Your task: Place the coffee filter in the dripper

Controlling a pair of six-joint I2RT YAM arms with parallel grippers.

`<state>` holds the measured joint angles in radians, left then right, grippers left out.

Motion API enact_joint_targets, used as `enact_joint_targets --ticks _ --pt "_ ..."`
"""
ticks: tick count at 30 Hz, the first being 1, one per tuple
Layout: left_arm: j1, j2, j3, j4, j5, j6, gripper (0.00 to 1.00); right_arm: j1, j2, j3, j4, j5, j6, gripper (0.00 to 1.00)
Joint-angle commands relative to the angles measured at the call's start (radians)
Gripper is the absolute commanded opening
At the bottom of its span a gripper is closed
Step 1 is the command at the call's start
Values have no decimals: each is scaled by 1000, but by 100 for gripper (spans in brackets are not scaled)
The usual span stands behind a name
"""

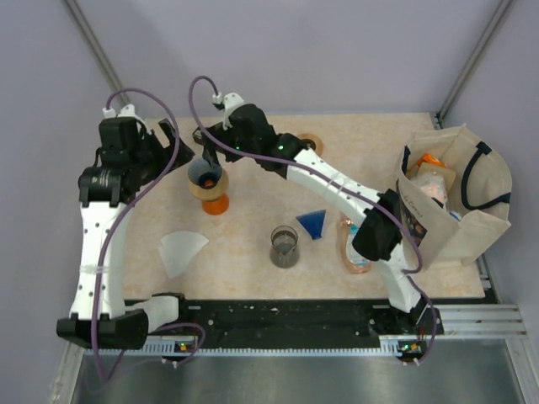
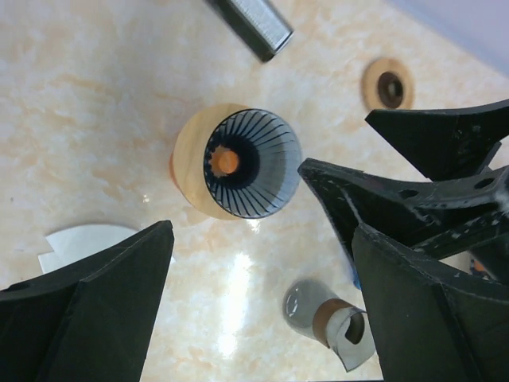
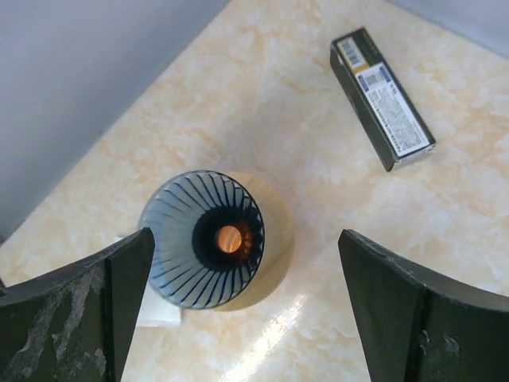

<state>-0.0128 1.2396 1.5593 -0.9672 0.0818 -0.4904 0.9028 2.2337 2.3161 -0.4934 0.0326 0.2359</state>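
Note:
The dripper (image 1: 206,175) is a ribbed bluish glass cone with a wooden collar, upright on an orange base at the back left. It is empty in the left wrist view (image 2: 250,163) and the right wrist view (image 3: 208,237). The white paper coffee filter (image 1: 181,251) lies flat on the table in front of the dripper. In the left wrist view (image 2: 87,243) a finger partly covers it. My left gripper (image 1: 173,150) (image 2: 262,263) is open and empty, above and left of the dripper. My right gripper (image 1: 210,141) (image 3: 245,239) is open and empty, right above the dripper.
A glass beaker (image 1: 285,247) and a blue cone (image 1: 313,223) stand mid-table. A clear packet (image 1: 354,246) lies beside a canvas bag (image 1: 459,198) at the right. A wooden disc (image 2: 388,83) and a black box (image 3: 380,97) lie at the back.

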Motion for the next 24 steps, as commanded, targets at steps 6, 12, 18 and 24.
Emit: enact_joint_targets --ticks 6,12,18,24 --pt "2 -282 -132 168 114 39 99 -79 -491 -539 298 102 14 99" --pt "2 -402 -341 243 159 13 99 -179 -790 -921 340 206 16 99" --pt "1 -448 -467 274 170 -14 99 -272 -965 -1141 184 302 81 99" --pt "2 -474 -524 239 161 -10 99 -332 -1019 -1262 72 331 132 99"
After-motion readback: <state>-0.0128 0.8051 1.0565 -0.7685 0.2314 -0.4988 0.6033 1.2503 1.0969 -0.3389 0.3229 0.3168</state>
